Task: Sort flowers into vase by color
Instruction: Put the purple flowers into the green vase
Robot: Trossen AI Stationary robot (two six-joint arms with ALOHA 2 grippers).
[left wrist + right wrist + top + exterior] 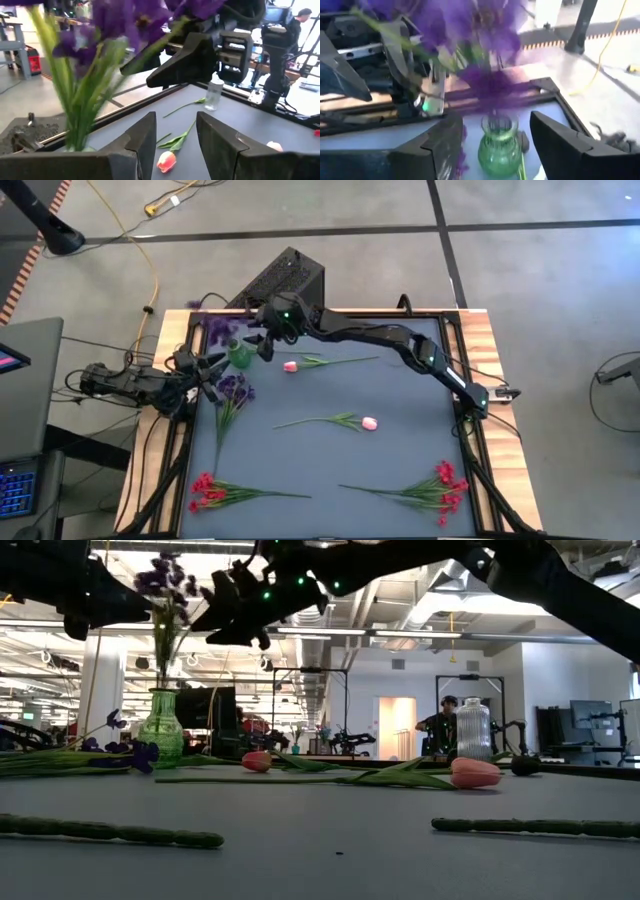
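A dark grey mat [330, 460] covers the table, with a bright workshop stretching out behind it in the low view.

The right gripper [262, 343] hovers at about 11 o'clock on the mat, just beside the green vase [239, 355]. In its own wrist view its fingers [442, 145] stand well apart with nothing between them, and the vase sits straight ahead below. The left gripper [205, 368] waits close on the vase's other side, at 9 o'clock. Its fingers [145, 137] are likewise spread and empty.

One purple flower [160, 585] already stands in the vase, leaning a little. A second purple flower [232, 392] lies flat just beside the left gripper. Two pink tulips rest near the middle: one [291, 365] at 12 o'clock, the other [368, 422] towards the centre. Two red sprays lie along the near edge, one [206, 492] at 7 o'clock, the other [440, 485] at 5 o'clock.

The risk here is crowding. Both grippers sit tight around a light, narrow-necked vase, so a careless swing by either arm could probably knock it over or drag the standing flower out. The two arms could also clip each other.
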